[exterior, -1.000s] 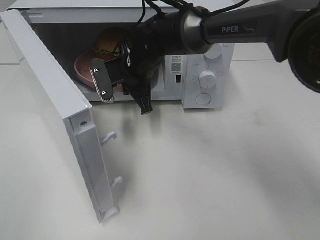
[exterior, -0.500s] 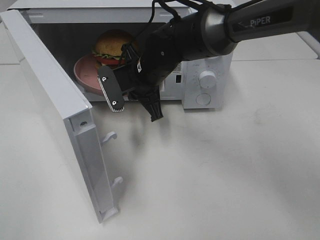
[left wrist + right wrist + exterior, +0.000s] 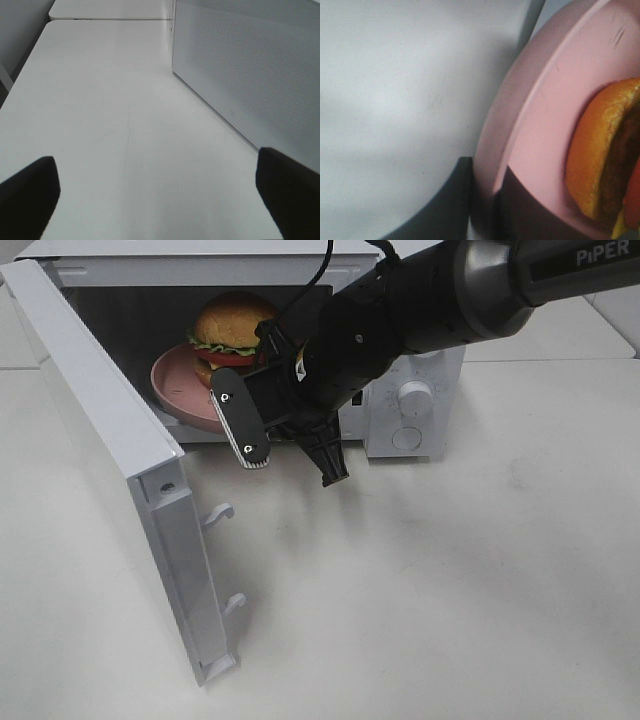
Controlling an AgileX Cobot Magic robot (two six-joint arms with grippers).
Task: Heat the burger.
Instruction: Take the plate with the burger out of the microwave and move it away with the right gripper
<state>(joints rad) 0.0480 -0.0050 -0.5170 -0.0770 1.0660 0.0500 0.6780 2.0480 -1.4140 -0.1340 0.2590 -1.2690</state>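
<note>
The burger (image 3: 234, 328) sits on a round pink plate (image 3: 178, 388) inside the open white microwave (image 3: 415, 350). It has a golden bun with lettuce and tomato showing. My right gripper (image 3: 242, 428) hangs at the plate's front rim, in the oven's mouth. In the right wrist view the plate's rim (image 3: 520, 125) runs down between the two dark fingers of the right gripper (image 3: 485, 205), shut on it, with the burger's bun (image 3: 600, 150) close by. My left gripper (image 3: 160, 195) is open over bare table, nothing between its fingers, and does not show in the exterior high view.
The microwave's door (image 3: 100, 390) stands wide open to the left, with two latch hooks (image 3: 220, 512) on its edge. Its perforated outer face (image 3: 250, 75) shows in the left wrist view. The control knobs (image 3: 413, 395) are on the oven's right side. White table (image 3: 450, 590) lies in front.
My right arm and gripper have swung right and towards the table's front. The burger, half hidden behind the arm before, now shows. The plate has hardly shifted. The left gripper has stayed open.
</note>
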